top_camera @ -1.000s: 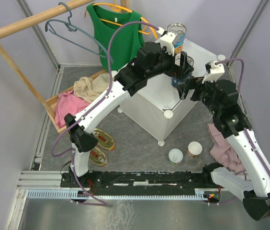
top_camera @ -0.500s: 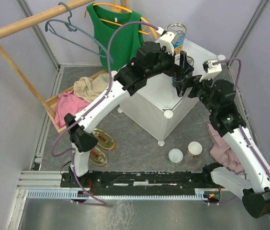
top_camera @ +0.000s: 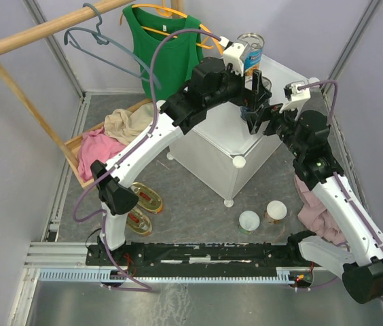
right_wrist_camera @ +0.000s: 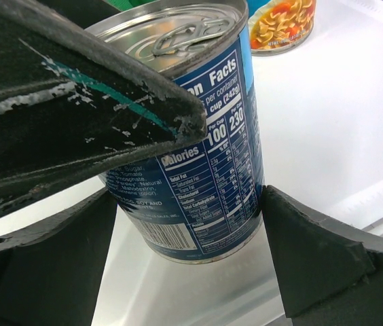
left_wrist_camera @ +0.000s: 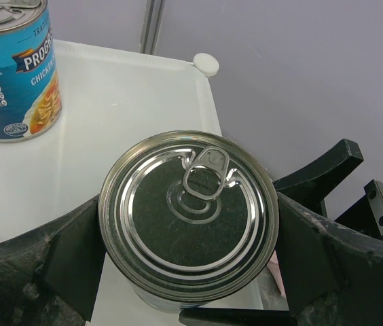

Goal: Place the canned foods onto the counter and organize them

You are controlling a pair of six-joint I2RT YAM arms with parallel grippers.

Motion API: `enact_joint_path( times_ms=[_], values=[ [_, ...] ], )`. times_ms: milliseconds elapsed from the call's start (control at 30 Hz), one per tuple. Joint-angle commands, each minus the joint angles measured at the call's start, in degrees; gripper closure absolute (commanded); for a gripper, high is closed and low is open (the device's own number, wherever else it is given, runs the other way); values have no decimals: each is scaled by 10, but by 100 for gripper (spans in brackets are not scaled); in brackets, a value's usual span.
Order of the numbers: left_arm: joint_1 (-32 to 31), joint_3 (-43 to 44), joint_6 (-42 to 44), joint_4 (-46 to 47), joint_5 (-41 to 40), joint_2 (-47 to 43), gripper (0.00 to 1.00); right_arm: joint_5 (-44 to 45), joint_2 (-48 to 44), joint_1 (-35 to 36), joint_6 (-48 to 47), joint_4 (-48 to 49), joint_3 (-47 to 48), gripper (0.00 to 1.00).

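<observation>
My left gripper (top_camera: 254,102) reaches over the white counter (top_camera: 212,146) and is shut on a tall steel can with a blue label (top_camera: 265,83). In the left wrist view its fingers (left_wrist_camera: 76,258) press both sides of the can's pull-tab lid (left_wrist_camera: 190,221). The can hangs tilted, just above the counter top (right_wrist_camera: 327,102). My right gripper (top_camera: 265,124) is open, its fingertips (right_wrist_camera: 293,238) flanking the can's lower part (right_wrist_camera: 198,183). A second tall blue can (top_camera: 251,46) stands upright at the counter's back corner. Two small white-lidded cans (top_camera: 249,220) and two oval gold tins (top_camera: 148,198) lie on the floor.
A wooden tray of clothes (top_camera: 110,136) sits left of the counter under a wooden rail with a green top (top_camera: 164,54) and hangers. A pink cloth (top_camera: 317,210) lies on the floor at the right. A round corner knob (left_wrist_camera: 206,63) marks the counter's edge.
My right arm has moved left and in, bringing its fingers around the can's lower part. My left gripper has hardly moved.
</observation>
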Motion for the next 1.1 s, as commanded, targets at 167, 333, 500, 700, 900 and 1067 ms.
enact_joint_path(
  times_ms=[167,333,500,700,900,1067],
  values=[
    [-22,20,-55,45,79,-25,11,5,41,3,1,58,-4,5],
    [-23,23,-61,47,86,-21,11,6,51,3,4,68,-9,3],
    [-24,23,-60,47,84,-22,11,14,58,3,2,59,-5,27],
    [-25,-2,-48,42,40,-44,0,47,58,3,7,50,-4,43],
    [-25,-25,-41,40,0,-65,1,83,55,3,13,40,-5,44],
    [-30,-38,-32,40,-31,-80,1,118,49,2,15,39,-11,47]
  ],
)
